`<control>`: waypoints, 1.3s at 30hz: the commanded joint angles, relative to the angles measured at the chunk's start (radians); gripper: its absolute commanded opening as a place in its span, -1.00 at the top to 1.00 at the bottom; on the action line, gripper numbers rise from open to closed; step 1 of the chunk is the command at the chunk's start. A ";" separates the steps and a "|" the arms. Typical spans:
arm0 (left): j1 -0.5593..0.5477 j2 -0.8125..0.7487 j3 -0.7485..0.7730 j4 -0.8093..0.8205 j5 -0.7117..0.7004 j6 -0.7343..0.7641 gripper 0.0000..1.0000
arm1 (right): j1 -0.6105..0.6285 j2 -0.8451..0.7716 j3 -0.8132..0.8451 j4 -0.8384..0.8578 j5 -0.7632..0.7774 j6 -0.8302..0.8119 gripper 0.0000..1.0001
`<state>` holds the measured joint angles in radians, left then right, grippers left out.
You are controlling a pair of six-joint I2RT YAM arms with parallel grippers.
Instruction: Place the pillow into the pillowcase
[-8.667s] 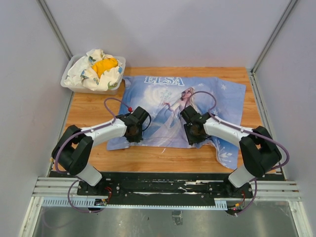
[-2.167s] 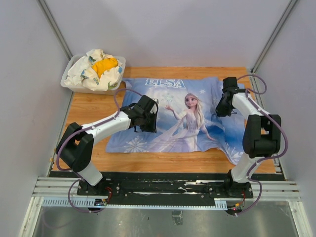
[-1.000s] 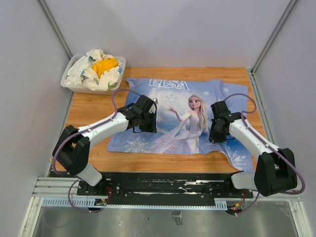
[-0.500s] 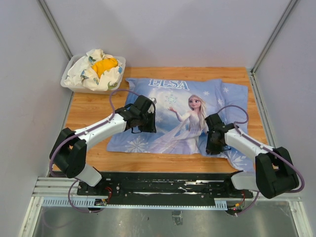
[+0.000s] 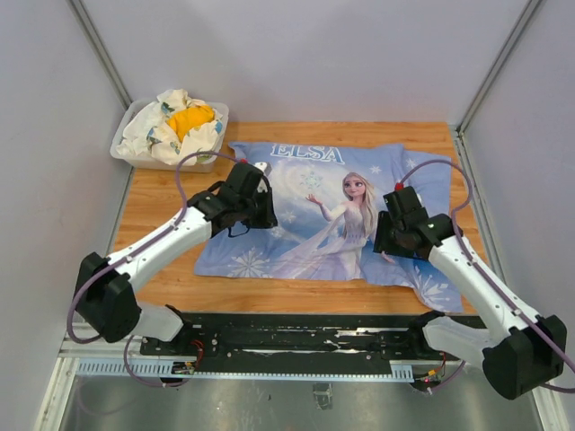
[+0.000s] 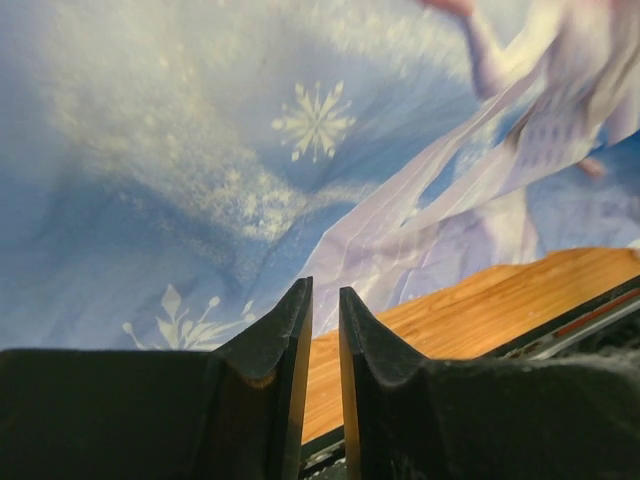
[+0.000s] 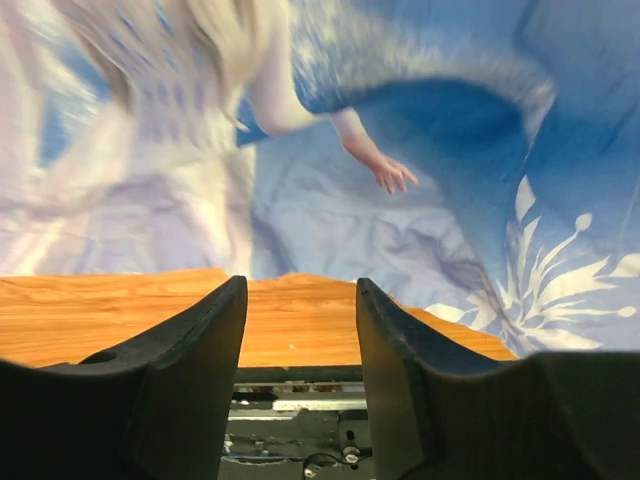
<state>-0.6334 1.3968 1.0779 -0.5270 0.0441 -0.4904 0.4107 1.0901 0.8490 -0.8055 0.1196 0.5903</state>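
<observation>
The light-blue pillowcase point(image 5: 332, 215) with "ELSA" and the blonde princess lies spread over the wooden table point(image 5: 157, 202). The pillow is hidden in every view. My left gripper point(image 5: 259, 214) hangs over the case's left part. In the left wrist view its fingertips point(image 6: 322, 290) stand a narrow slit apart with nothing between them, and the snowflake print point(image 6: 200, 150) lies beyond. My right gripper point(image 5: 388, 242) hovers over the case's right part near its front edge. Its jaws point(image 7: 300, 285) are open and empty, above blue fabric point(image 7: 400, 220) and bare wood.
A clear plastic tub point(image 5: 126, 154) holding a white-and-yellow cloth bundle point(image 5: 175, 126) stands at the back left corner. White walls close in both sides and the back. A metal rail point(image 5: 305, 337) with the arm bases runs along the near edge.
My right gripper has opened and lifted off the pillowcase's front right edge. My left gripper has lifted higher over the case. The pillowcase lies as before.
</observation>
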 commanded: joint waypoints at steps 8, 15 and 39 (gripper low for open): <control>0.083 -0.156 0.096 -0.010 -0.135 -0.005 -0.52 | 0.010 -0.036 0.196 -0.069 0.030 -0.064 -0.33; 0.120 -0.197 0.097 -0.001 -0.167 0.005 -0.98 | 0.010 -0.072 0.224 -0.003 0.035 -0.095 -0.70; 0.159 -0.207 0.135 -0.006 -0.218 0.013 -0.99 | 0.008 -0.082 0.310 0.039 0.121 -0.135 -0.96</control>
<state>-0.4843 1.1942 1.1839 -0.5415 -0.1703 -0.4892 0.4107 1.0191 1.1122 -0.7792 0.2028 0.4828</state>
